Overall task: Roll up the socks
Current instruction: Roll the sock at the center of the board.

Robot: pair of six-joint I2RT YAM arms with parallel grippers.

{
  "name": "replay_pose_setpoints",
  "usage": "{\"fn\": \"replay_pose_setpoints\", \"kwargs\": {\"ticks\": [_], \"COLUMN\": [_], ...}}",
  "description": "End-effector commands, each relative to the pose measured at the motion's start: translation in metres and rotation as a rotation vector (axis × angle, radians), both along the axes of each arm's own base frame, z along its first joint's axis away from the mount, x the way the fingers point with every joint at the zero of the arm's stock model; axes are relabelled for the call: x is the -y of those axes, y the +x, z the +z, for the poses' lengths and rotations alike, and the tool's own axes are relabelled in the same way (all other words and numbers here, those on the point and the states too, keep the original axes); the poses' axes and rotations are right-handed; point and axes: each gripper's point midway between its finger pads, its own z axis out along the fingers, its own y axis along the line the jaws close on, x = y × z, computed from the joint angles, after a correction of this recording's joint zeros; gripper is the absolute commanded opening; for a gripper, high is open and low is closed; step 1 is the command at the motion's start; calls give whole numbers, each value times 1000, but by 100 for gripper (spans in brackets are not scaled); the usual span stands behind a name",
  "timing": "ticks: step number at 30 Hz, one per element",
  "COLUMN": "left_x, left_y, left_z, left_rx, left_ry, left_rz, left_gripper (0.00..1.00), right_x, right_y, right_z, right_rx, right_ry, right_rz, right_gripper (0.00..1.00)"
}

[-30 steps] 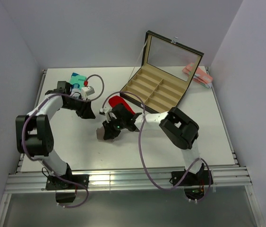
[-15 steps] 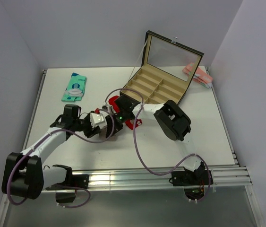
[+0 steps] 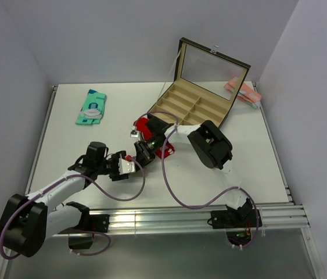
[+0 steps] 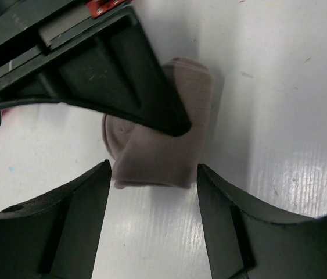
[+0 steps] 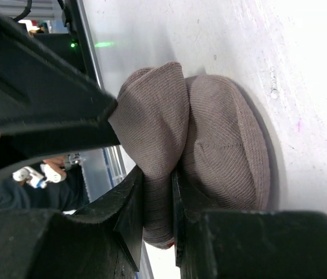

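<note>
A grey-brown rolled sock (image 4: 166, 139) lies on the white table. My right gripper (image 5: 157, 180) is shut on a fold of this sock (image 5: 151, 128), and the rounded rest of it bulges beside the fingers. My left gripper (image 4: 151, 172) is open, its fingertips on either side of the sock's near edge without touching it. From above, both grippers meet at the table's middle front, left gripper (image 3: 132, 165) and right gripper (image 3: 142, 152). Red socks (image 3: 150, 124) lie just behind them, partly under the right arm.
An open compartment box (image 3: 195, 110) with its raised lid stands at the back right. A teal sock (image 3: 92, 107) lies at the back left. A pale pink bundle (image 3: 241, 92) sits in the far right corner. The right gripper's dark finger (image 4: 93, 75) crosses the left wrist view.
My left arm swung from beside the teal sock down to the front middle, and its jaws widened. The right gripper shifted slightly back and right, still shut on the sock.
</note>
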Motion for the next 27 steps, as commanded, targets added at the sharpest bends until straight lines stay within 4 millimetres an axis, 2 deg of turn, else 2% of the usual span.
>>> {"fn": "replay_pose_setpoints", "kwargs": {"ticks": [1, 9, 12, 20, 23, 27], "left_x": [12, 27, 31, 33, 30, 26], "left_y": [2, -13, -11, -6, -8, -7], "left_z": [5, -7, -9, -18, -32, -39], "left_rx": [91, 103, 102, 66, 19, 15], "left_ry": [2, 20, 10, 58, 118, 151], "left_rz": [-58, -109, -93, -79, -85, -76], "left_gripper": [66, 62, 60, 46, 42, 40], "right_x": [29, 31, 31, 31, 28, 27], "right_y": [-8, -6, -6, -5, -3, -5], "right_z": [-58, -62, -62, -55, -47, -40], "right_rx": [-48, -65, -64, -69, -68, -67], "right_ry": [-224, -238, -233, -209, -178, -160], "right_rz": [-34, -50, -55, -65, -75, -87], "right_gripper": [14, 14, 14, 15, 16, 21]}}
